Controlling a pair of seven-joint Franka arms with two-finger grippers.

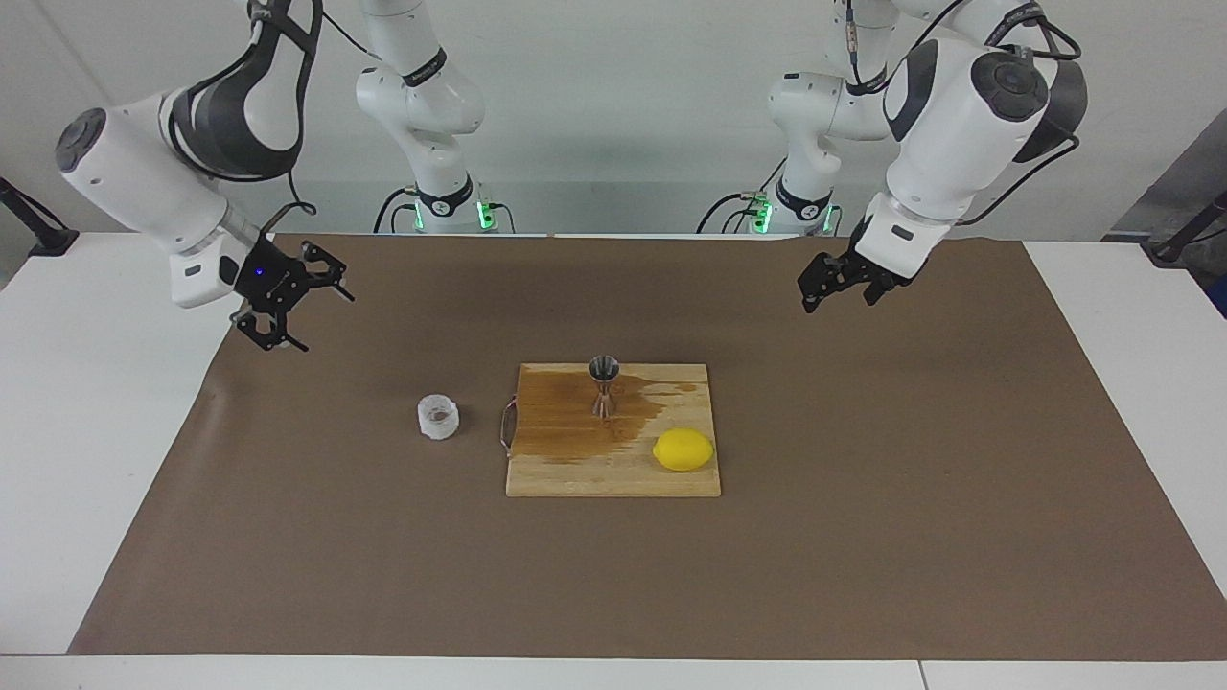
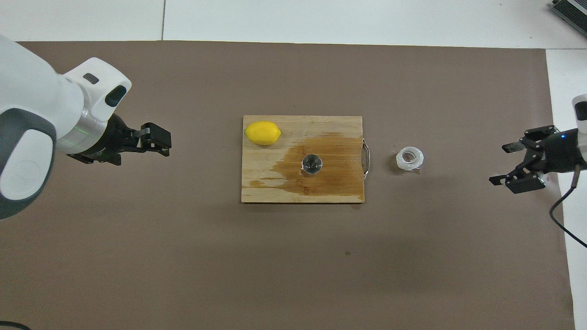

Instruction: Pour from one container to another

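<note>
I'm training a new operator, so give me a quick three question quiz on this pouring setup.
1. True or false: the steel jigger stands on the cutting board.
2. Which lies beside the board's handle, toward the right arm's end? A lemon, B ribbed cup.
3. What does either end effector hold?

Key: 1 true. 2 B. 3 Nothing; the left end effector and right end effector are both open, over the brown mat.

A: The left arm (image 2: 41, 133) is cut by the overhead picture's edge, well apart from the board (image 2: 275, 183).

B: Yes. And the cup (image 1: 438, 418) beside the board: its brownish content is too small to identify.
</note>
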